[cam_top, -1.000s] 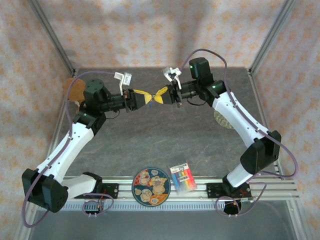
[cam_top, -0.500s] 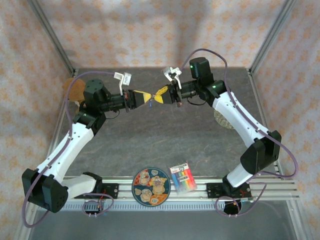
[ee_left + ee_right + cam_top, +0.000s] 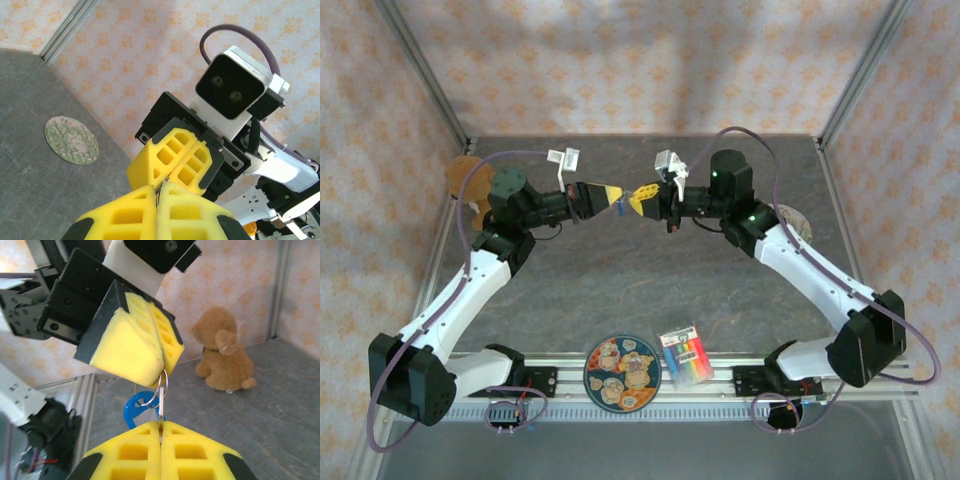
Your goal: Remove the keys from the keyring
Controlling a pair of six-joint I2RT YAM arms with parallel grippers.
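Observation:
Both grippers meet tip to tip above the middle of the table. In the right wrist view my right gripper (image 3: 161,424) is shut on a thin silvery key (image 3: 161,410), seen edge-on. The key hangs on a wire keyring (image 3: 162,384) with a blue tag (image 3: 136,409). The keyring's top is pinched in the left gripper's yellow fingers (image 3: 135,342). In the left wrist view my left gripper (image 3: 158,191) is shut, with a sliver of metal between its tips. From above, the left gripper (image 3: 607,195) and right gripper (image 3: 642,198) hold the key and its keyring between them.
A patterned plate (image 3: 622,373) and a rainbow-striped card (image 3: 685,355) lie at the near edge. A brown teddy bear (image 3: 468,180) sits at the far left. A round floral coaster (image 3: 792,220) lies on the right, under the right arm.
The right arm has swung its elbow outward to the right and lower. Both grippers have stayed in about the same place, still joined at the keyring.

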